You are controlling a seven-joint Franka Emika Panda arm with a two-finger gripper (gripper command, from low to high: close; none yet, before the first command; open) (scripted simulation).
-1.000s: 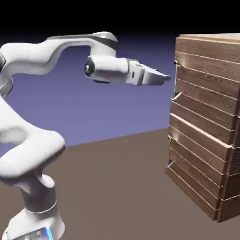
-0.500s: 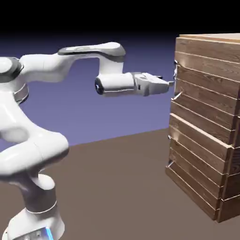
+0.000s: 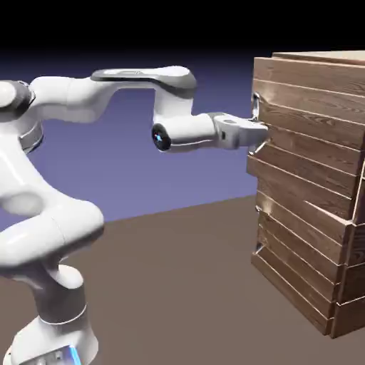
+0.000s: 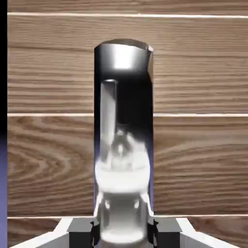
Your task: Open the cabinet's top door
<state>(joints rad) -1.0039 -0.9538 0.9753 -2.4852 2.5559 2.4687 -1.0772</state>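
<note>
Fingers of the gripper were closed around the shiny metal handle at the left edge of the top door, which stood slightly out from the cabinet at frame right.

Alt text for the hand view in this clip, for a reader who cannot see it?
A shiny metal handle stands upright in the middle of the frame, gripped between the gripper tips at the bottom edge. Behind it, the top door fills the view with brown horizontal wood planks.
</note>
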